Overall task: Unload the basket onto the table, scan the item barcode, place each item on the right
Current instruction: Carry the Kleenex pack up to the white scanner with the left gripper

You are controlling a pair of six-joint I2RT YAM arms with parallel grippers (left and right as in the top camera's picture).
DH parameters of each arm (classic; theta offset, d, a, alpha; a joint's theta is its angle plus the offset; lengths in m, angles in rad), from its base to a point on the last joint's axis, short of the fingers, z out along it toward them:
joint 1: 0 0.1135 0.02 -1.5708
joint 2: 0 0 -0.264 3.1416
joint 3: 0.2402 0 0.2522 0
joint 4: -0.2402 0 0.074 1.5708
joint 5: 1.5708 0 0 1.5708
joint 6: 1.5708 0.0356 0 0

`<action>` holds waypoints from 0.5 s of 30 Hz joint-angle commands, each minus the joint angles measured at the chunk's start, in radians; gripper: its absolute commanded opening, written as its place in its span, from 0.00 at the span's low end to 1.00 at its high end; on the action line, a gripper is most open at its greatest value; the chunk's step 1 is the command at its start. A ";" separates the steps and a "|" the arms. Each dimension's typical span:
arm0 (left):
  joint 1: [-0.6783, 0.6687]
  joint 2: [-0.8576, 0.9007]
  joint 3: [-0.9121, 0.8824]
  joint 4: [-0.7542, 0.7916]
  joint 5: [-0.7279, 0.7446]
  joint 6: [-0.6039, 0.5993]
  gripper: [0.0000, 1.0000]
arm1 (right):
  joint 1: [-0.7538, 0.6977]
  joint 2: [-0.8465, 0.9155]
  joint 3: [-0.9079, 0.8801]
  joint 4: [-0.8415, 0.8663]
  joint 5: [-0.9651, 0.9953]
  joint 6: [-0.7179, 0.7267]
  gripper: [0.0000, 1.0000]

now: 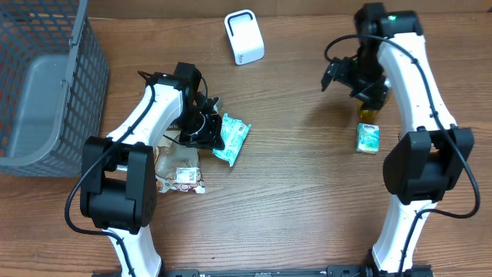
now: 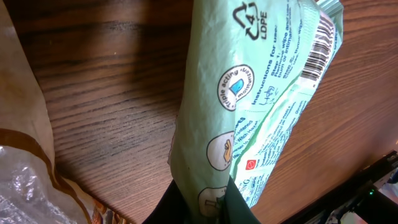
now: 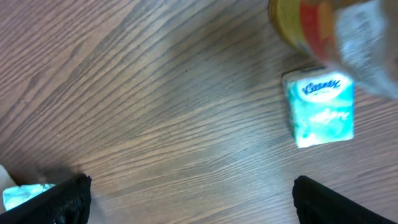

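basket (image 1: 91, 61): far left | green pack (image 1: 234, 140): outside it, pinched by left hand (image 1: 211, 129)

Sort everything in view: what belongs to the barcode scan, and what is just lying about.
For the job: green wipes pack, held in the left fingers; its barcode; white device, probably the scanner.
Lying about: Kleenex pack; brown snack packets; grey basket; blurred yellow-red item.

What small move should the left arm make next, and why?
Probably lift the green packet and carry it toward the white scanner: the left fingers are shut on it, its barcode shows, and the scanner stands apart.
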 commanded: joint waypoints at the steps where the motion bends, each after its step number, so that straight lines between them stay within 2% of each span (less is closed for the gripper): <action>1: -0.001 -0.039 0.016 0.002 0.026 -0.014 0.04 | -0.013 -0.018 0.033 -0.012 -0.034 -0.075 1.00; 7: -0.001 -0.039 0.016 0.012 0.023 -0.014 0.04 | -0.012 -0.018 0.033 0.000 -0.034 -0.082 1.00; 15: -0.001 -0.039 0.015 0.012 0.002 -0.014 0.04 | -0.011 -0.018 0.033 0.005 -0.034 -0.235 1.00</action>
